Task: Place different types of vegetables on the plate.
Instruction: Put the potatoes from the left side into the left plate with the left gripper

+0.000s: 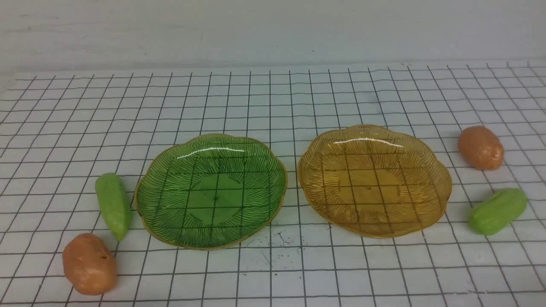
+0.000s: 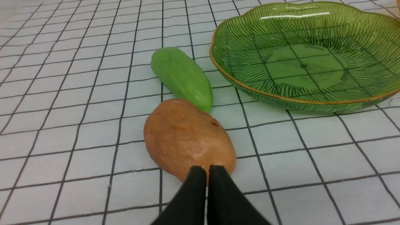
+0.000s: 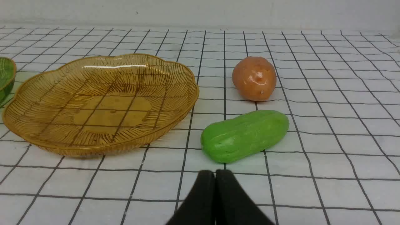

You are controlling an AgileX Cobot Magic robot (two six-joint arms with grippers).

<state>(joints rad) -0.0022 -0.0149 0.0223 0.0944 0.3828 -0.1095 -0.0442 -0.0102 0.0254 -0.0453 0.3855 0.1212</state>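
Note:
A green plate [image 1: 170,170] and an amber plate [image 1: 324,170] stand side by side, both empty. A potato [image 1: 89,263] and a green cucumber [image 1: 113,205] lie left of the green plate. Another potato [image 1: 480,147] and cucumber [image 1: 497,211] lie right of the amber plate. Neither arm shows in the front view. My left gripper [image 2: 207,170] is shut and empty, just short of the near potato [image 2: 187,137], with the cucumber [image 2: 182,76] and green plate [image 2: 250,31] beyond. My right gripper [image 3: 215,173] is shut and empty, just short of the cucumber [image 3: 245,135]; the potato [image 3: 254,78] and amber plate [image 3: 47,93] lie beyond.
Everything sits on a white cloth with a black grid [image 1: 273,264]. A pale wall [image 1: 273,30] rises behind the table's far edge. An edge of the green plate [image 3: 6,75] shows in the right wrist view.

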